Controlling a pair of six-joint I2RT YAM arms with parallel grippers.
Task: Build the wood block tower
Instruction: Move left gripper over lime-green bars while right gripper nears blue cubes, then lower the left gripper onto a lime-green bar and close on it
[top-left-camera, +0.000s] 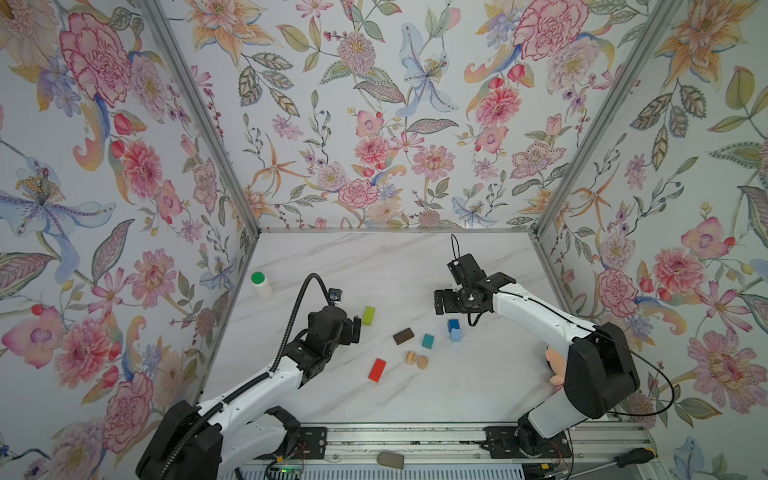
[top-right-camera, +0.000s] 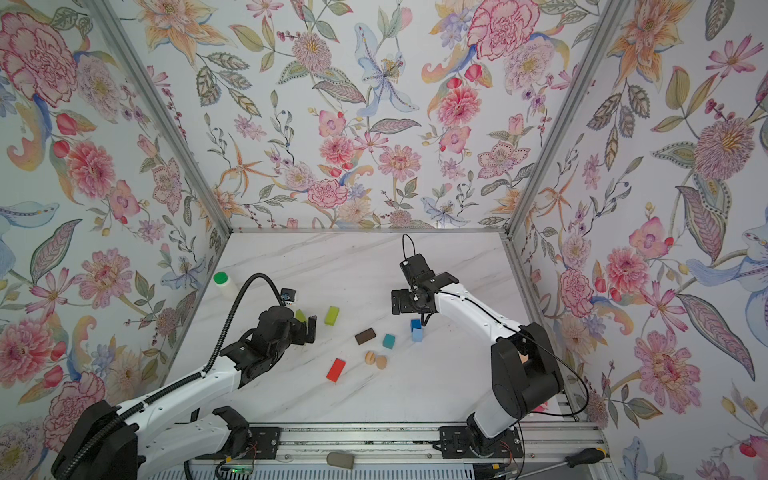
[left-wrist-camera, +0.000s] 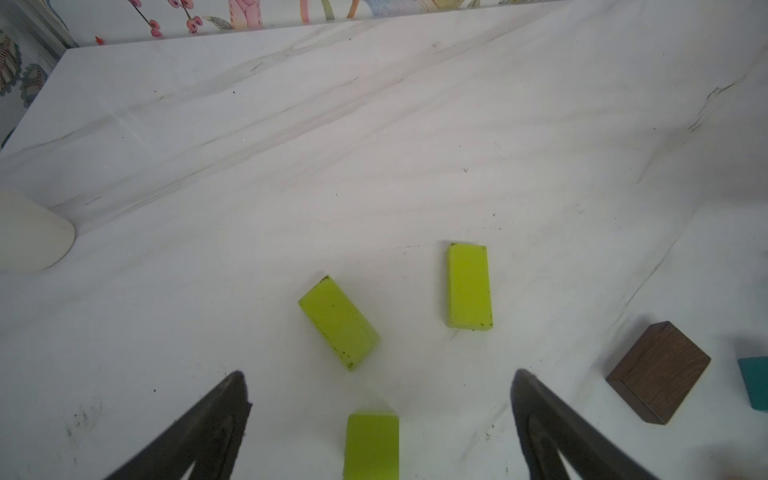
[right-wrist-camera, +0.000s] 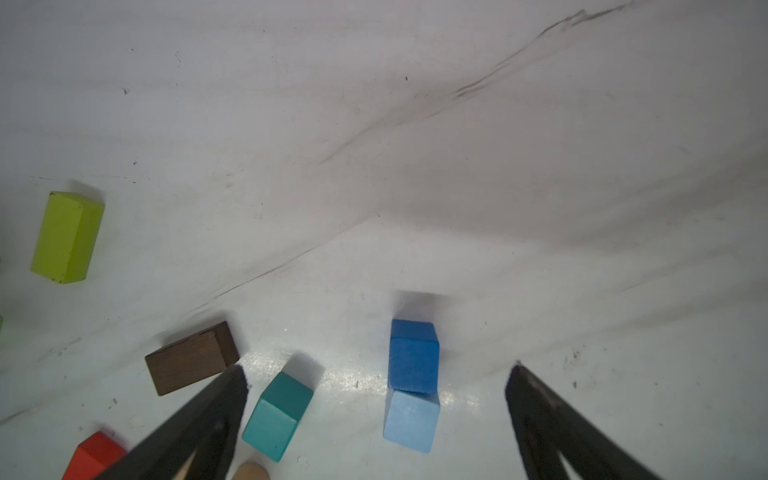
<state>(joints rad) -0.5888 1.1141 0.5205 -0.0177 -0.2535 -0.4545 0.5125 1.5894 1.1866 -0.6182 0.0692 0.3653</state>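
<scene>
Blocks of painted wood scattered across white marble bench, none stacked yet | left pincer wide open, empty, over three yellow-green wood bricks | right pincer wide open, empty, beside dark-blue wood cube touching pale-blue wood cube | likely light, rigid, slick: pinch opposite flat faces, centred

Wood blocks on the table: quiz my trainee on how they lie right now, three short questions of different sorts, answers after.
1. True or false: the dark blue block touches the light blue block.
2. The left tool, jaws wide, holds: A a yellow-green block, B nothing, C a bottle?
3. Fill in: in both top views, the block lying between the brown block and the dark blue block is ____.
Key: 1 true; 2 B; 3 the teal block.
</scene>
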